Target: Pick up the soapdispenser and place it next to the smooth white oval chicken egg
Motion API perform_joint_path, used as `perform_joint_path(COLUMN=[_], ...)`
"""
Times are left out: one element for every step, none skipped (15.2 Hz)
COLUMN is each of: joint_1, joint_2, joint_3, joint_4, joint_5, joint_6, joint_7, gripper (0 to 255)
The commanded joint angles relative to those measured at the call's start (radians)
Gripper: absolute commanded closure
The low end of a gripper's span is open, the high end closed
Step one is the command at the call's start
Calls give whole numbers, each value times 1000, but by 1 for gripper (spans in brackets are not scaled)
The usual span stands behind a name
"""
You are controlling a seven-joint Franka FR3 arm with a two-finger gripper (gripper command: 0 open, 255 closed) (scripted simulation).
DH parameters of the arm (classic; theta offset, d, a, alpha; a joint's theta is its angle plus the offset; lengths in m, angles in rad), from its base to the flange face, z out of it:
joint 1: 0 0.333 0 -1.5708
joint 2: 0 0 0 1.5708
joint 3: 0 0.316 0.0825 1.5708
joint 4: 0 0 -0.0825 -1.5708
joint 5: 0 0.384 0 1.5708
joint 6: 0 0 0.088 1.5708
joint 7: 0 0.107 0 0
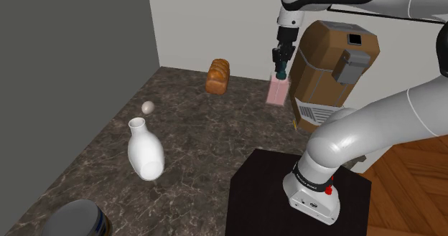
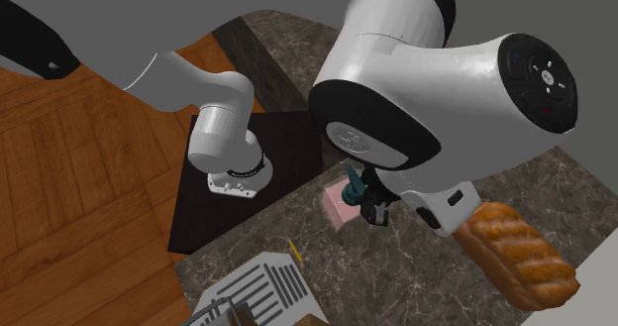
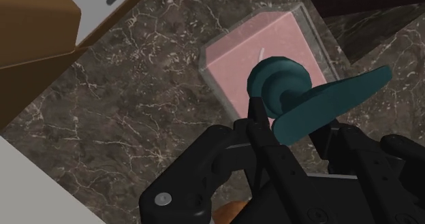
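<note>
The gripper (image 3: pixel 293 117) is closed narrowly on the soap dispenser (image 3: pixel 252 49): in the wrist view its two black fingers (image 3: pixel 262 131) clasp the neck under the teal pump head, and the spout lies across one of them. The dispenser is a clear-walled square bottle filled nearly to the top with pink liquid. It stands at the far edge of the counter (image 1: pixel 201 141), by the pale wall and just beside a brown coffee machine (image 1: pixel 327 62).

The egg (image 1: pixel 148 107) lies well apart from it, near the counter edge along the dark grey wall. A white vase (image 1: pixel 146 154) stands upright nearer the stand, its contents hidden. A bread loaf (image 1: pixel 218 77) sits by the far edge. A dark round container (image 1: pixel 75 220) occupies the near corner.
</note>
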Motion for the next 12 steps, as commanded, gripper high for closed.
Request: perform_joint_path(joint_1=[2,3,3,4,5,6,6,7,8,9,10,10], joint_2=[2,3,5,6,8,10,12,14,17,20,23,26], joint_3=[4,5,7,8,9,11,12,13,14,15,16,17], joint_4=[27,42,56,71,85,100,115,130,146,162,177,193], joint_5=[3,4,6,7,8,10,11,12,14,15,16,17], joint_6=[-26,-39,-52,-65,-78,-91,-104,-117,-130,-143,-156,-168], joint_7=[1,1,0,0,0,0,-1,-1,-1,-2,-2,-3], gripper=[255,255,255,255,255,255,255,255,255,255,255,255])
